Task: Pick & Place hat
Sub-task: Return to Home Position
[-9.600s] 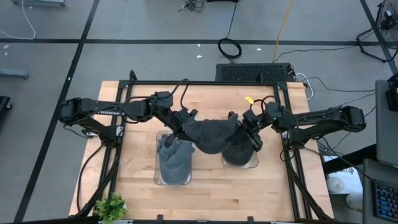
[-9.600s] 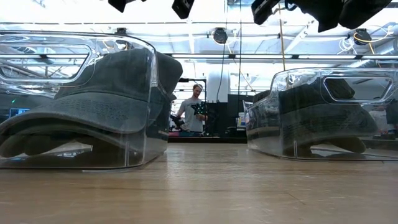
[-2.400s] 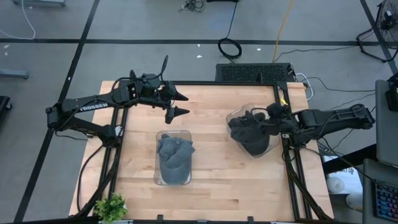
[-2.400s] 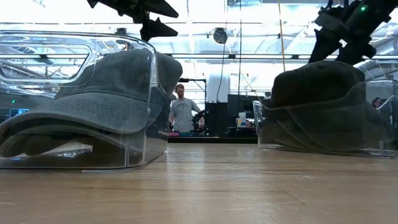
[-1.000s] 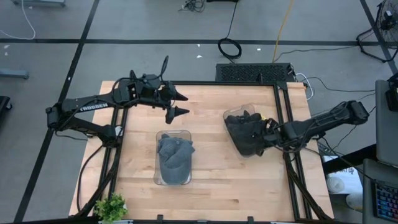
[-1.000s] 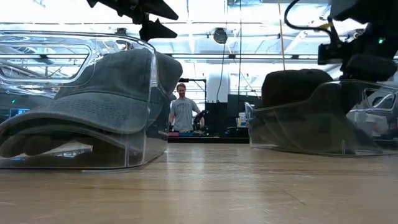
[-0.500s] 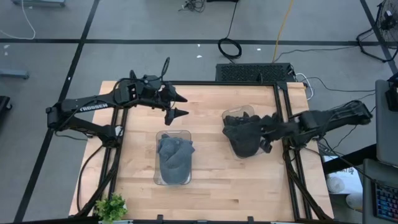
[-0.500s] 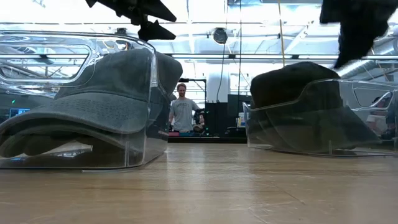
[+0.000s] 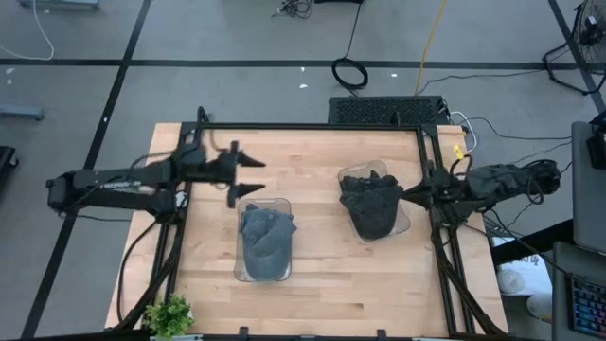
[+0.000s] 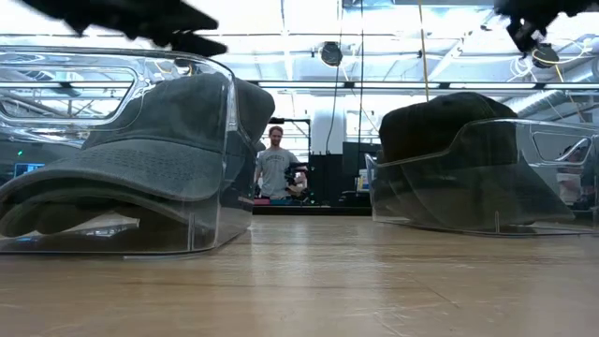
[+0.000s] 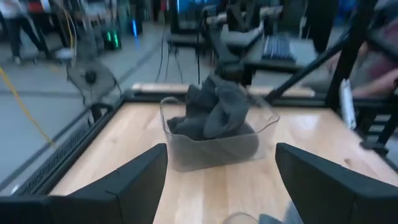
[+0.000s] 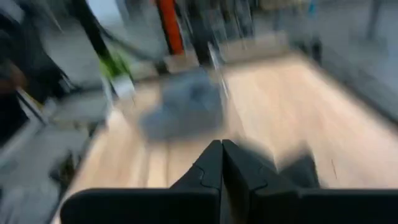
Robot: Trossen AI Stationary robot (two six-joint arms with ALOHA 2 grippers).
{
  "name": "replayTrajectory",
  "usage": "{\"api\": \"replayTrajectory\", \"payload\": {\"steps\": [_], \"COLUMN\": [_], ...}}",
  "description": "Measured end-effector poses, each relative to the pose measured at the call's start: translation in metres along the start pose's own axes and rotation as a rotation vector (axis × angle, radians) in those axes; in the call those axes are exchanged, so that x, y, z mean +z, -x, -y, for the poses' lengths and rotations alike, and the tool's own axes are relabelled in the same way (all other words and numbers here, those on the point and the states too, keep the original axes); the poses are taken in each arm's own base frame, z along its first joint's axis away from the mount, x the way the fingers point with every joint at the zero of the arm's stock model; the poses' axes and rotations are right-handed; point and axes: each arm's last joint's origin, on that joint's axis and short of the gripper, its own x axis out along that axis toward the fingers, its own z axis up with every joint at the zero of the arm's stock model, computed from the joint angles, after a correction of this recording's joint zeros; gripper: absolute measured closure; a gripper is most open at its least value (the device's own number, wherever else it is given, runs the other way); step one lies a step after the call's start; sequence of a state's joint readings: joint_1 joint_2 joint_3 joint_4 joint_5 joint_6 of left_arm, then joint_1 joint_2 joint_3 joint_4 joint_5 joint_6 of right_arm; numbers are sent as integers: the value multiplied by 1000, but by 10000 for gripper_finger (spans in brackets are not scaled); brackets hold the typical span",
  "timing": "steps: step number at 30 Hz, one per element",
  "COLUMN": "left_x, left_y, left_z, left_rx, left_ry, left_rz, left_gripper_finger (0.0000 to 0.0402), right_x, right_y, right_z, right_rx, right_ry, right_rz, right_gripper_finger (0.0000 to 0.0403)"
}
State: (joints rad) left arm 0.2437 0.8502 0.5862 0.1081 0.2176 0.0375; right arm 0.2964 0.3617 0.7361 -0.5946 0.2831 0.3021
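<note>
Three dark grey hats lie in clear plastic bins on the wooden table. One hat [image 9: 265, 237] [image 10: 159, 140] fills the bin [image 9: 248, 270] near the table's middle. The other hats lie crumpled in the right bin [image 9: 404, 224] [image 10: 533, 178], rising above its rim. My left gripper [image 9: 258, 175] [image 11: 221, 186] hangs open above the table, left of and beyond the middle bin. My right gripper [image 9: 414, 193] [image 12: 222, 163] is shut, up in the air beside the right bin's right side, holding nothing.
A black metal frame [image 9: 312, 127] runs along the table's edges. A small green plant [image 9: 169, 315] stands at the near left corner. Bare wood lies between the two bins and along the near edge. A person [image 10: 277, 168] stands far off in the room behind.
My right gripper, shut throughout, has drawn back from over the right bin toward the table's right edge. My left gripper, now open, has pulled back toward the table's left edge. Another hat now lies on the one in the right bin, rising above the rim.
</note>
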Motion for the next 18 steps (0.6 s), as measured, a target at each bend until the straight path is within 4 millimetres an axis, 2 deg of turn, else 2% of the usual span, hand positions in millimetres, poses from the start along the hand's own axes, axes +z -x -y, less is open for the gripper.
{"api": "replayTrajectory", "payload": {"steps": [2, 6, 9, 12, 15, 18], "left_x": [-23, -69, -90, -103, -106, -106], "left_y": [15, 39, 50, 56, 56, 56], "left_z": [4, 15, 19, 22, 26, 29], "left_rx": [0, -62, -75, -95, -121, -148], "left_ry": [8, 26, 54, 77, 75, 47], "left_rz": [95, 243, 319, 342, 308, 301], "left_gripper_finger": [96, 96, 96, 96, 96, 96], "right_x": [-8, -43, -62, -79, -101, -116], "right_y": [-4, -23, -35, -46, -56, -60], "right_z": [1, 6, 8, 10, 11, 13], "right_rx": [32, 25, 31, 50, 146, 185], "right_ry": [43, 115, 100, 125, 200, 176], "right_rz": [94, 81, 117, 167, 183, 278], "right_gripper_finger": [403, 403, 403, 403, 403, 403]}}
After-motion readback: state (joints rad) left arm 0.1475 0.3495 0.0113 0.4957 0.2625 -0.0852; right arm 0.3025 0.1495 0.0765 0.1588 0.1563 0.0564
